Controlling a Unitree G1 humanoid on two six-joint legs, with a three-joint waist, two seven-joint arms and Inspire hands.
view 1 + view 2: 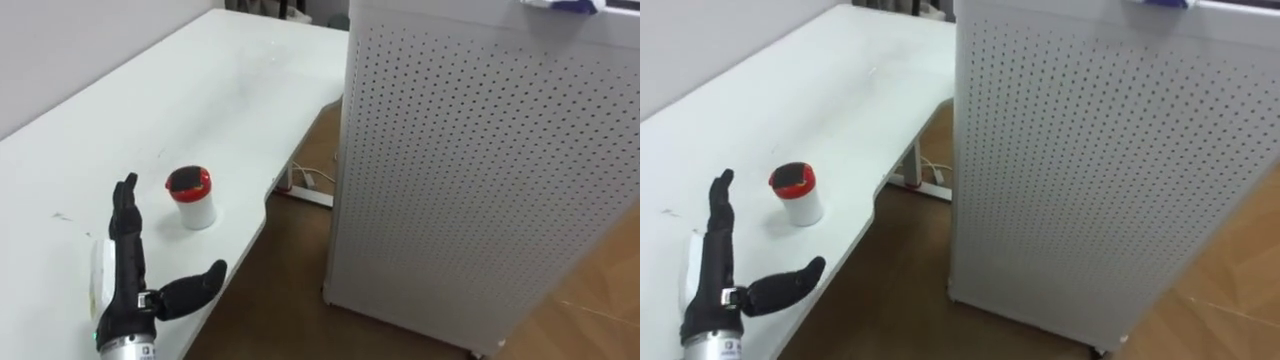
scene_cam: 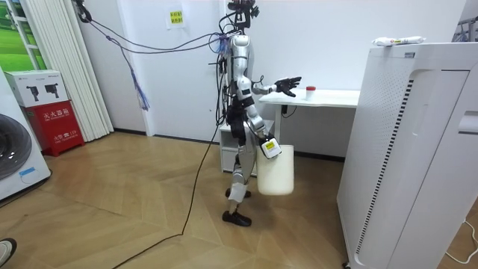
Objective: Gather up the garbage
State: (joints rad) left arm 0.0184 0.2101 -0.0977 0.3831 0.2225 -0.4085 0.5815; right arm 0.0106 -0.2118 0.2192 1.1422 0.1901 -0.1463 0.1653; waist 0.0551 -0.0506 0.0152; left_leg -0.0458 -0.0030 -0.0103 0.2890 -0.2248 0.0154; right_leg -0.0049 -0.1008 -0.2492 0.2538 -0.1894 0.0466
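A small white cup with a red lid (image 1: 193,197) stands upright on the white table (image 1: 230,90), near its curved front edge; the left hand (image 1: 127,288) reaches over the table just beside it, not touching, fingers straight, thumb spread, holding nothing; a tall perforated white cabinet (image 1: 480,170) stands to the right; a white bucket (image 2: 275,173) hangs at the right hand (image 2: 269,147), whose grip cannot be made out.
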